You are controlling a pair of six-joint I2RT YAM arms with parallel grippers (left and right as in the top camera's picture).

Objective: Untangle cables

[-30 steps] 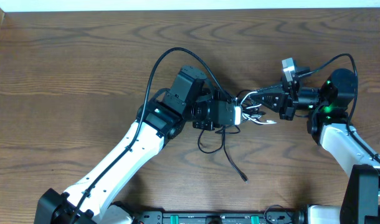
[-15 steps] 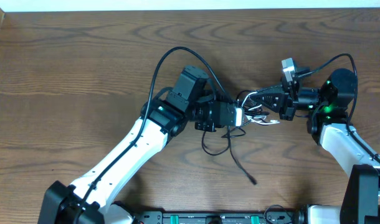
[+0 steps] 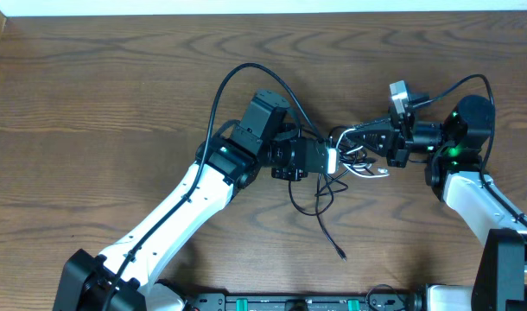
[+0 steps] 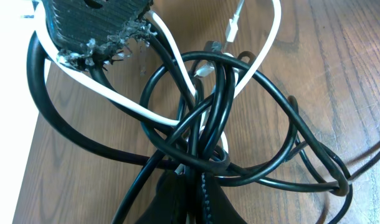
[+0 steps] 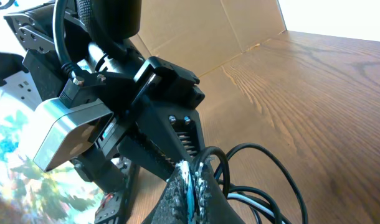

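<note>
Tangle of cables (image 3: 348,161) hanging between the two claws above the wooden table (image 3: 117,95). The left gripper (image 3: 334,161) is pinching the bundle, its fingers pressed together on several black strands. Just right of the left gripper, the right gripper (image 3: 367,147) is clamping the same knot from the opposite side. A white cable (image 4: 115,98) is looping through the black coils immediately beyond the left gripper. Below the left gripper, one black cable (image 3: 326,229) is trailing lengthwise toward the table's front edge, its plug end (image 3: 342,256) pointing that way and lying well apart from the left gripper.
</note>
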